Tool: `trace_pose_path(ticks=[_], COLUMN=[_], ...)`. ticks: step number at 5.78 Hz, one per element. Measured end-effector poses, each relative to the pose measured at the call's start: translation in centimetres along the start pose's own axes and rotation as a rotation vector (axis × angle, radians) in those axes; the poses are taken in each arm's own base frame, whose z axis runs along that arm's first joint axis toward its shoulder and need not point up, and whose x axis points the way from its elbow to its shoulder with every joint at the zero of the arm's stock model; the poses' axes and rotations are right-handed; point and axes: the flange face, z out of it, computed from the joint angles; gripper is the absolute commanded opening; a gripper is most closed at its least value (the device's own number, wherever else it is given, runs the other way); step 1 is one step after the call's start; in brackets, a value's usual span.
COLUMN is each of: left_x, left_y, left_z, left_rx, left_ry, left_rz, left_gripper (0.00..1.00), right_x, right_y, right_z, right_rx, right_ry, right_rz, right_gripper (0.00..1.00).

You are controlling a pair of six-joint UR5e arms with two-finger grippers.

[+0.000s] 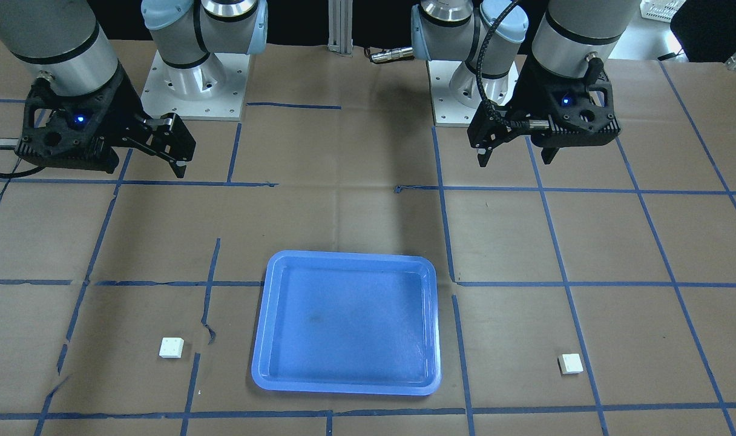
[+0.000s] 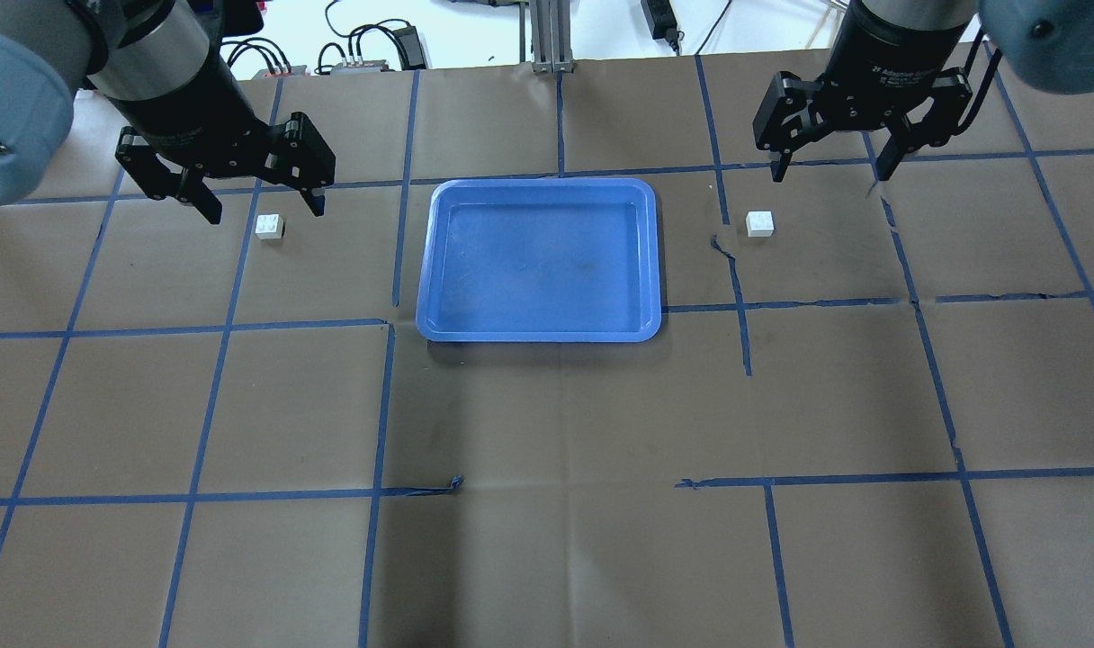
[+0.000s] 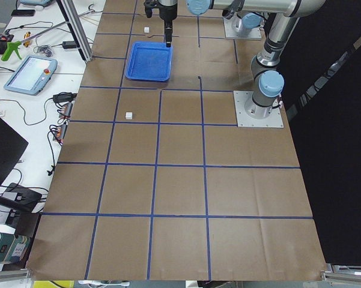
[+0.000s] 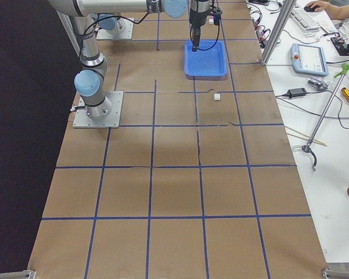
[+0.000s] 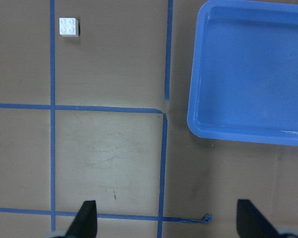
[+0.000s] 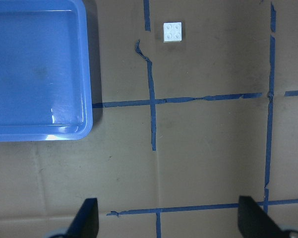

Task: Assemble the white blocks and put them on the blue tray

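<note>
The blue tray (image 2: 540, 261) lies empty in the middle of the table; it also shows in the front view (image 1: 344, 321). One white block (image 2: 269, 226) (image 1: 171, 347) lies studs up left of the tray, on my left arm's side (image 1: 571, 363). The other white block (image 2: 759, 223) lies right of the tray. My left gripper (image 2: 264, 207) hangs open and empty, high above the table and short of its block (image 5: 69, 27). My right gripper (image 2: 828, 173) is also open, empty and high, short of its block (image 6: 172, 32).
Brown paper with a grid of blue tape covers the table (image 2: 547, 450). Both arm bases (image 1: 192, 85) stand at the robot's edge. Cables, a pendant (image 3: 30, 75) and tools lie beyond the far edge on the operators' bench.
</note>
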Motion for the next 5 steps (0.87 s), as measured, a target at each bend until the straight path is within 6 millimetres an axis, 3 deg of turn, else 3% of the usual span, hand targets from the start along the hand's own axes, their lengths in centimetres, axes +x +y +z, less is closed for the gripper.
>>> trace_pose_path(ticks=[3, 4, 5], left_x=[-0.4, -1.6, -5.1], left_y=[-1.1, -2.1, -4.0], left_z=[1.5, 3.0, 5.1], left_rx=[0.001, -0.024, -0.062], left_ry=[-0.003, -0.008, -0.008], left_rz=[0.056, 0.072, 0.024], left_gripper=[0.99, 0.99, 0.99], right_x=[0.0, 0.0, 0.0], right_y=[0.1, 0.2, 0.3], right_z=[-0.4, -0.6, -0.8], right_rx=[0.006, 0.011, 0.015], right_ry=[-0.003, -0.005, -0.005], right_rz=[-0.009, -0.050, -0.140], right_gripper=[1.00, 1.00, 1.00])
